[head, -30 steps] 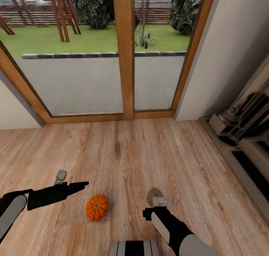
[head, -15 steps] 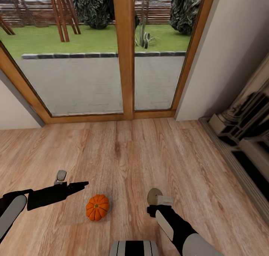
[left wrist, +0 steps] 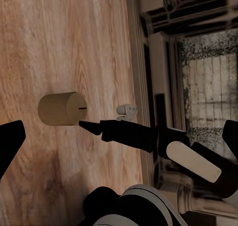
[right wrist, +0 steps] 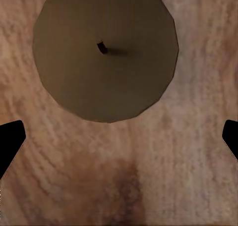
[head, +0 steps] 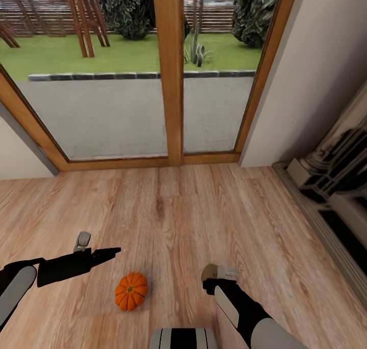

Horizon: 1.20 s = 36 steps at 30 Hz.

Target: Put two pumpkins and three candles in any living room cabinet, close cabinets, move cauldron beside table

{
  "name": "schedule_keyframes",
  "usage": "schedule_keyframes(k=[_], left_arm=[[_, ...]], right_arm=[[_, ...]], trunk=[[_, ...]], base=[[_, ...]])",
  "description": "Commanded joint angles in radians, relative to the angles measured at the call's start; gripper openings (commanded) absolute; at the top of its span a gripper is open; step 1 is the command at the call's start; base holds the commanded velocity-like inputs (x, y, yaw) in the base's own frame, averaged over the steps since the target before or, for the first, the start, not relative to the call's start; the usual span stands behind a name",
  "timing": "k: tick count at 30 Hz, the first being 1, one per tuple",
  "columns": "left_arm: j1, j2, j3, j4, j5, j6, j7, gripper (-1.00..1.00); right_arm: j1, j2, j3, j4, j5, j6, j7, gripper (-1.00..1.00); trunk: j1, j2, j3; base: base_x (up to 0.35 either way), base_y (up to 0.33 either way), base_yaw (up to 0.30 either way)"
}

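Head view: a pumpkin [head: 131,291] sits on the wooden floor [head: 168,211] between the arms; the right gripper [head: 214,275] covers most of a candle [head: 207,271], more than a second ago; left gripper [head: 104,252] fingers cannot be judged. Left wrist view: the whole candle [left wrist: 62,108] beside the right arm. Right wrist view: fingers spread wide, empty, off to one side of the candle's [right wrist: 105,52] wick.
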Motion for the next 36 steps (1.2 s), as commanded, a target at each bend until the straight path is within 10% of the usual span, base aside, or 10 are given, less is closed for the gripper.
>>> schedule_keyframes(k=[1, 36], left_arm=[[-0.001, 0.001, 0.0, 0.0, -0.001, 0.003, -0.003, 1.0], [-0.001, 0.0, -0.001, 0.0, -0.001, 0.003, -0.003, 1.0]], right_arm=[[-0.001, -0.001, 0.007, -0.002, -0.009, 0.003, -0.009, 1.0], [-0.001, 0.001, 0.01, -0.001, -0.006, -0.01, -0.009, 1.0]], trunk=[[0.0, 0.0, -0.001], [0.0, 0.0, -0.001]], base=[[0.16, 0.0, 0.0], [0.063, 0.007, 0.0]])
